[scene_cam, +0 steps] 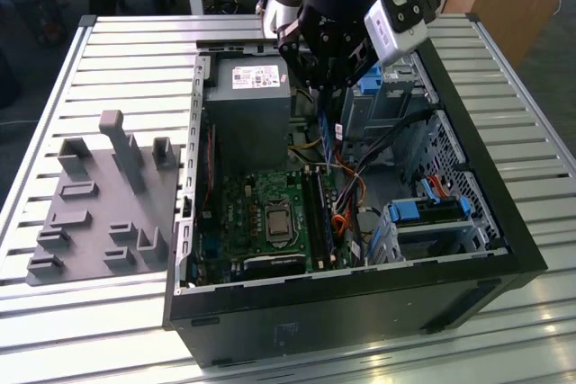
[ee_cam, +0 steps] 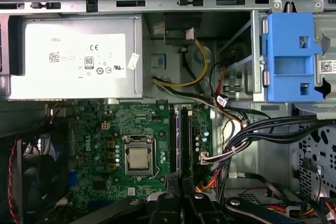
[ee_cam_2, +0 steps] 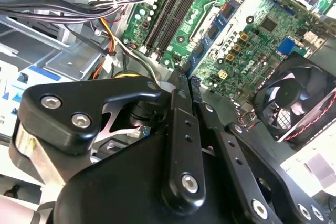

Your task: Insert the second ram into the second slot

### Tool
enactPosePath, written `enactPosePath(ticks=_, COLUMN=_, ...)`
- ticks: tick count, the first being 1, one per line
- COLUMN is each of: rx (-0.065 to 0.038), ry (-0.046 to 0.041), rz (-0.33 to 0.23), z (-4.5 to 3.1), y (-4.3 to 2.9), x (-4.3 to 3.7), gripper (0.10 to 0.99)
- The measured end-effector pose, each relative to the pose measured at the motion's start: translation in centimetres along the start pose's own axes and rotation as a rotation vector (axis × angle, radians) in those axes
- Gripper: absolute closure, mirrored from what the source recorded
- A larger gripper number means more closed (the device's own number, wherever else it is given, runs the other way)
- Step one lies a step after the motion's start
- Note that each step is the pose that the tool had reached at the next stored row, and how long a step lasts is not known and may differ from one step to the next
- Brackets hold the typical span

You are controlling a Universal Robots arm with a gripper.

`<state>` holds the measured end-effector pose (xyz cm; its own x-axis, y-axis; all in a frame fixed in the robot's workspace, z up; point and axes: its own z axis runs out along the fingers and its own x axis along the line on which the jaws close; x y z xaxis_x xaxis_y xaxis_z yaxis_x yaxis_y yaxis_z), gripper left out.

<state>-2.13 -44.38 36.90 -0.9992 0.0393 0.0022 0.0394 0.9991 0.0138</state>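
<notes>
My gripper (scene_cam: pixel 328 112) hangs over the open computer case (scene_cam: pixel 468 114), above the motherboard (scene_cam: pixel 261 213). It is shut on the second ram (scene_cam: pixel 328 143), a thin blue stick that points down from the fingers toward the long dark memory slots (scene_cam: pixel 317 211). In the first wrist view the ram (ee_cam: pixel 182 140) shows edge-on, lined up along the pair of slots (ee_cam: pixel 173 140), with the gripper (ee_cam: pixel 181 181) at the frame's edge. In the second wrist view the gripper (ee_cam_2: pixel 187 81) has its black fingers (ee_cam_2: pixel 178 129) pressed close together, and the slots (ee_cam_2: pixel 173 9) lie beyond them.
A grey power supply (scene_cam: pixel 247 110) sits beside the slots. Bundled cables (ee_cam: pixel 247 129) run close by, and the CPU socket (ee_cam: pixel 139 160) is on the board and a fan (ee_cam_2: pixel 294 98) beside it. Blue drive-bay clips (ee_cam: pixel 291 59) stand at the case wall. A grey fixture tray (scene_cam: pixel 99 204) lies at the exterior view's left.
</notes>
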Motion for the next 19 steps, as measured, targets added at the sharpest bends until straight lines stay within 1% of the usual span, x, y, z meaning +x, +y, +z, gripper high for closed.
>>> enactPosePath(ticks=8, rx=0.0, ry=0.0, rz=0.0, z=0.31, y=-0.07, x=-0.01, gripper=0.949)
enactPosePath(ticks=10, rx=-0.002, ry=0.0001, rz=0.0, z=0.4, y=-0.08, x=-0.01, gripper=0.949)
enactPosePath(ticks=13, rx=-0.009, ry=0.0003, rz=0.0, z=0.55, y=-0.12, x=-0.01, gripper=0.949)
enactPosePath(ticks=19, rx=-0.009, ry=0.0005, rz=0.0, z=0.75, y=-0.2, x=-0.01, gripper=0.949)
